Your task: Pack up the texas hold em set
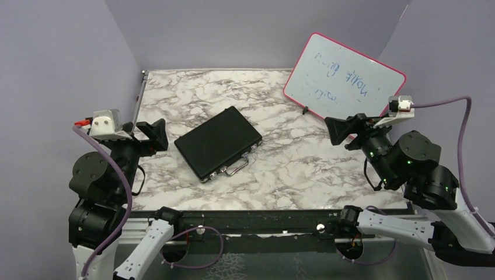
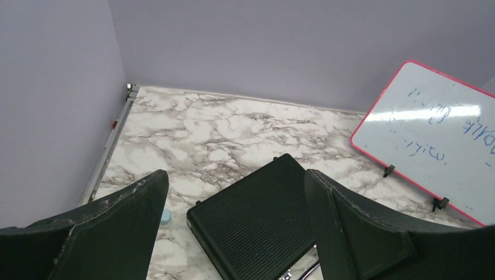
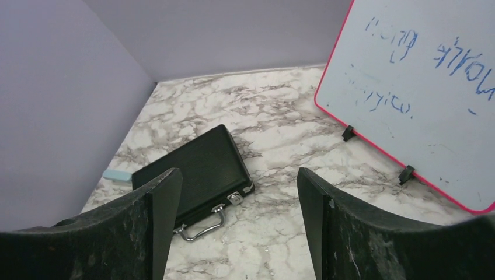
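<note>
The small black briefcase [image 1: 218, 142] lies closed and flat on the marble table, its silver handle [image 1: 236, 168] toward the near edge. It also shows in the left wrist view [image 2: 257, 221] and the right wrist view [image 3: 195, 169]. No chips, cards, dice or buttons are in view. My left gripper [image 1: 153, 136] is open and empty, held above the table left of the case. My right gripper [image 1: 341, 128] is open and empty, held above the table to the case's right.
A pink-framed whiteboard [image 1: 344, 76] with blue writing leans at the back right. A small light-blue oblong object [image 3: 118, 175] lies by the left wall beside the case. Purple walls close the left, back and right sides.
</note>
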